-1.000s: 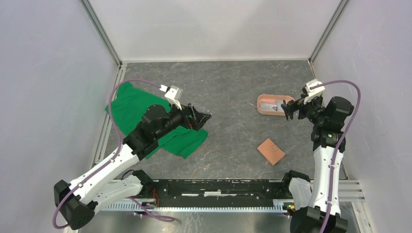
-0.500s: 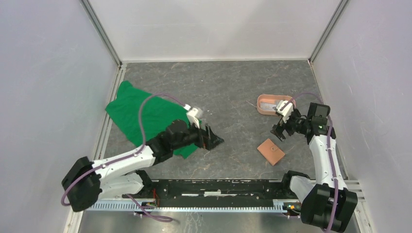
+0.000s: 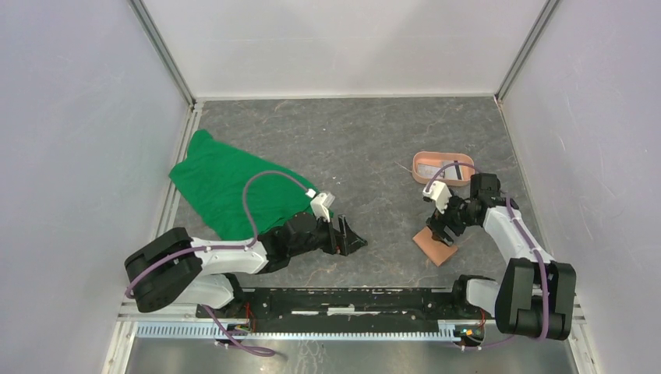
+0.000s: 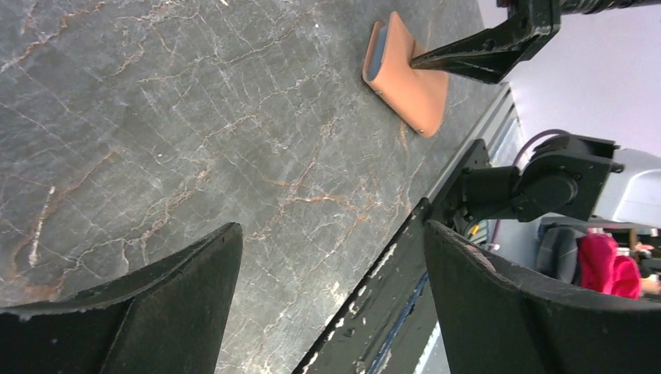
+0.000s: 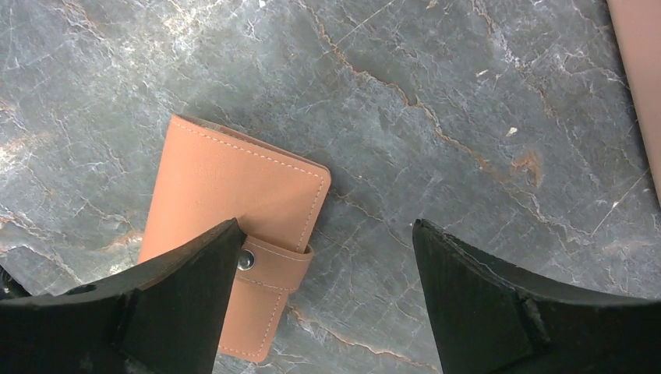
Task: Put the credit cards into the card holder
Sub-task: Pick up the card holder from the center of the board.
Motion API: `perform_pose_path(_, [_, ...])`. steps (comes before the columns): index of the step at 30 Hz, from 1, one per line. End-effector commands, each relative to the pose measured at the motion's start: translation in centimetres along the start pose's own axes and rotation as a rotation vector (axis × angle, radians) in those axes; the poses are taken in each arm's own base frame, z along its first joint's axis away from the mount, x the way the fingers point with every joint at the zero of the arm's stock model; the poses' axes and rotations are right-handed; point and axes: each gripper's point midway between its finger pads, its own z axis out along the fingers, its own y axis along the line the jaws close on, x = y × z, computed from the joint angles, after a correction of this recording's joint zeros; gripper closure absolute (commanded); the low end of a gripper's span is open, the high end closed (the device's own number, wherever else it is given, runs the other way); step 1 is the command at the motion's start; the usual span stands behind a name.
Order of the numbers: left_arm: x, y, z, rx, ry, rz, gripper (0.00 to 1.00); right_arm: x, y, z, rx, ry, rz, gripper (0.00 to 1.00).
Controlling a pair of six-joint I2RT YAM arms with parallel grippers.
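Card holder [image 5: 234, 195] lies closed and flat on the table [image 5: 468, 93], strap snapped, front right area. My right gripper [image 5: 326, 230] is spread wide just above it, with one finger over the snap strap and the other over bare table. I can't tell if it touches. Left gripper [image 4: 331, 230] is also spread, holding nothing, low over the table and well apart from the holder. Salmon tray [image 3: 444, 154] sits behind the holder, contents too small to tell. Green cloth [image 3: 226, 191] lies far left.
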Motion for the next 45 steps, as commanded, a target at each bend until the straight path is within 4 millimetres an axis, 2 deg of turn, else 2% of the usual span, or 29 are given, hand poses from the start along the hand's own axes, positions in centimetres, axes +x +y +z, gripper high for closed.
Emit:
perform_pose_path(1, [-2.1,-2.7,-0.1,0.11,-0.088,-0.104,0.09,0.7,0.8,-0.1,-0.027,0.033,0.01,0.11])
perform_pose_path(5, [-1.9,-2.0,0.0,0.087,-0.092,-0.1,0.09,-0.9,1.8,0.7,-0.142,-0.029,0.074,0.14])
perform_pose_path(11, [-1.5,-2.4,0.2,0.116,-0.074,-0.125,0.13,-1.1,1.3,2.0,-0.201,-0.005,0.209,0.34])
perform_pose_path(15, [-1.3,-1.5,-0.2,0.087,-0.092,-0.14,0.16,-2.0,1.6,2.1,-0.233,-0.038,0.233,0.64])
perform_pose_path(19, [-1.4,-1.2,0.2,0.071,-0.099,-0.144,0.21,-4.1,1.1,2.2,-0.239,-0.11,0.243,0.99])
perform_pose_path(22, [-1.6,-1.9,0.6,0.114,-0.109,-0.142,0.21,-6.3,0.6,2.6,-0.263,-0.18,0.271,1.0])
perform_pose_path(26, [-1.9,-2.9,1.3,0.188,-0.131,-0.155,0.19,-10.7,0.1,2.7,-0.336,-0.33,0.358,1.0])
perform_pose_path(28, [-1.8,-2.6,1.8,0.182,-0.131,-0.161,0.18,-12.5,-0.1,2.9,-0.367,-0.397,0.423,1.0])
perform_pose_path(32, [-1.5,-1.5,3.2,0.146,-0.136,-0.188,0.16,-14.2,0.8,4.0,-0.449,-0.476,0.573,1.0])
perform_pose_path(35, [-1.1,-0.6,4.3,0.11,-0.134,-0.227,0.15,-15.0,2.6,4.5,-0.526,-0.505,0.609,1.0])
perform_pose_path(41, [-1.4,0.3,5.9,0.124,-0.167,-0.278,0.13,-16.3,4.3,2.6,-0.632,-0.587,0.572,1.0])
perform_pose_path(45, [-2.5,0.7,5.9,0.16,-0.224,-0.258,0.13,-17.3,5.2,1.3,-0.653,-0.618,0.503,1.0])
